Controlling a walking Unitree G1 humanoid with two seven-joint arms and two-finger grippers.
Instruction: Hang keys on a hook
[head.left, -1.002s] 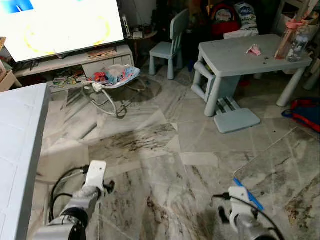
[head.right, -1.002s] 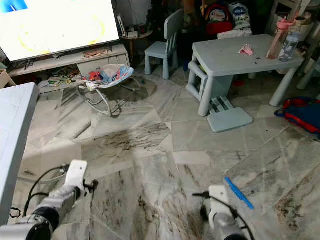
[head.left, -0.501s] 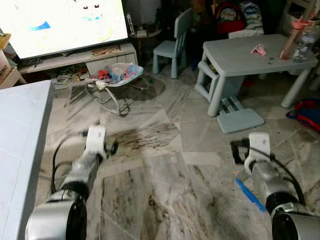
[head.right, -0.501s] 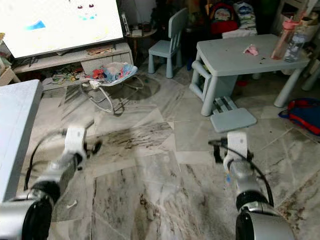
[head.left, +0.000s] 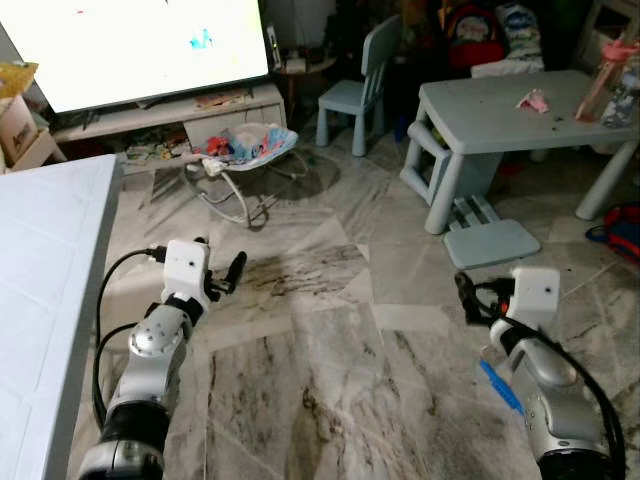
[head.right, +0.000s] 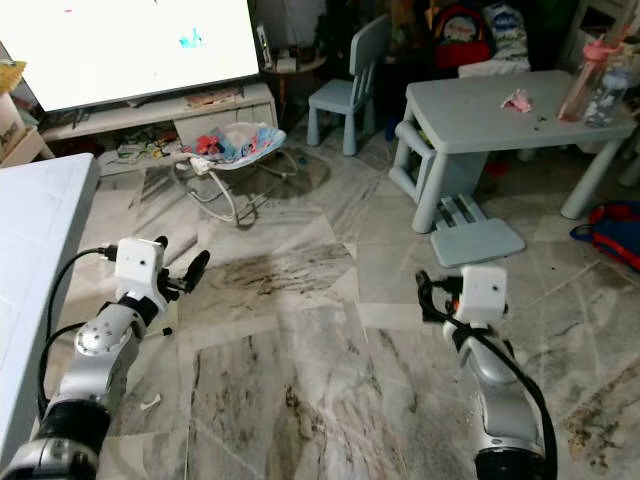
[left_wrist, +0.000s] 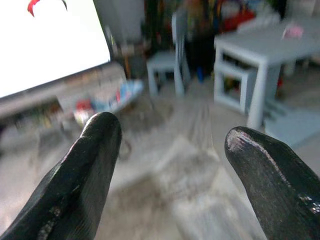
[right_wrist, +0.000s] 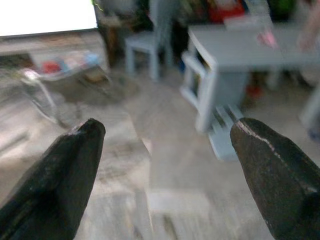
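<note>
— Looking for the keys: can you spot them, or a hook?

— No. I cannot tell where either is. Both arms are raised over the marble floor (head.left: 330, 380). The left gripper (left_wrist: 175, 165) is spread wide with nothing between its fingers, and the right gripper (right_wrist: 165, 170) is spread just as wide and equally empty.

— What surrounds them?

— A white counter (head.left: 40, 260) runs along the robot's left, its near edge beside the left arm. Ahead stand a television (head.left: 140, 45), a baby bouncer (head.left: 245, 155), a small chair (head.left: 355, 85) and a low grey table (head.left: 520, 100) with a pink bottle (head.left: 605, 65) at its far right corner. A blue pen (head.left: 498, 385) lies on the floor just beside the right arm.

— What could go wrong?

— I'd judge the search itself is the risk: with no target in sight, walking on could catch the bouncer's frame or the toppled small chair, and the left arm could clip the counter edge. The blurred wrist views suggest motion, which makes spotting small keys harder.

— Any writing?

— None legible; the screen is mostly washed out.
</note>
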